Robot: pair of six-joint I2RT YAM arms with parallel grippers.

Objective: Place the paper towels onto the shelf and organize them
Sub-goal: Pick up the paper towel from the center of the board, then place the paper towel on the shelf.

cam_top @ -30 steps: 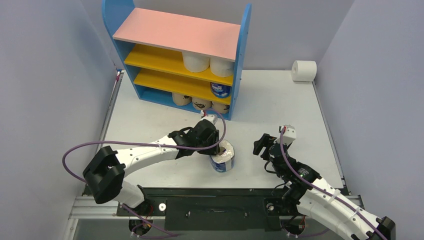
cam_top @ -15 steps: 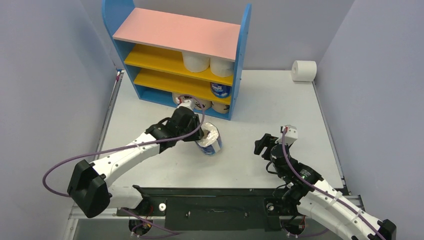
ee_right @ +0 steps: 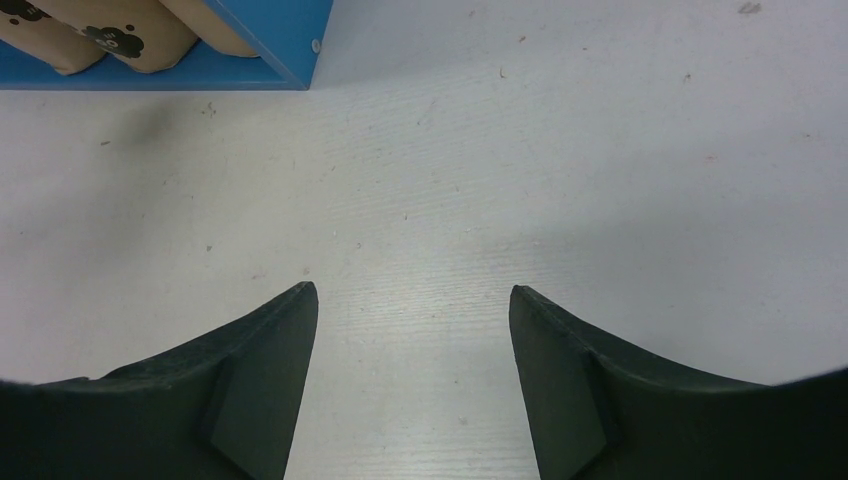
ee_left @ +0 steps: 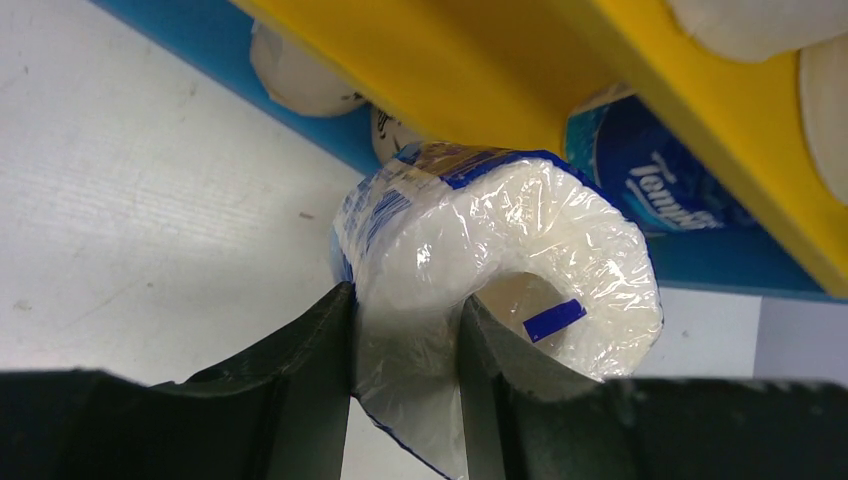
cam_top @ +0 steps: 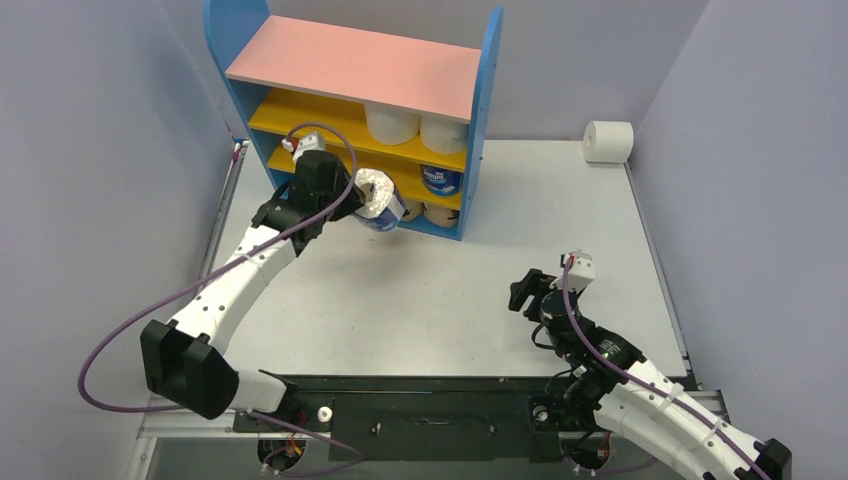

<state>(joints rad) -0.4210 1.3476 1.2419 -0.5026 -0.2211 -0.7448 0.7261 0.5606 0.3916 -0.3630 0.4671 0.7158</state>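
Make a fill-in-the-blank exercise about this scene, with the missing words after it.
The left gripper holds the wrapped roll; the right gripper holds ____.
The shelf has a ____ top board.
Two white rolls stand on its ____ yellow board.
The lone roll lies on the table's far ____ corner.
Missing words: nothing, pink, upper, right.
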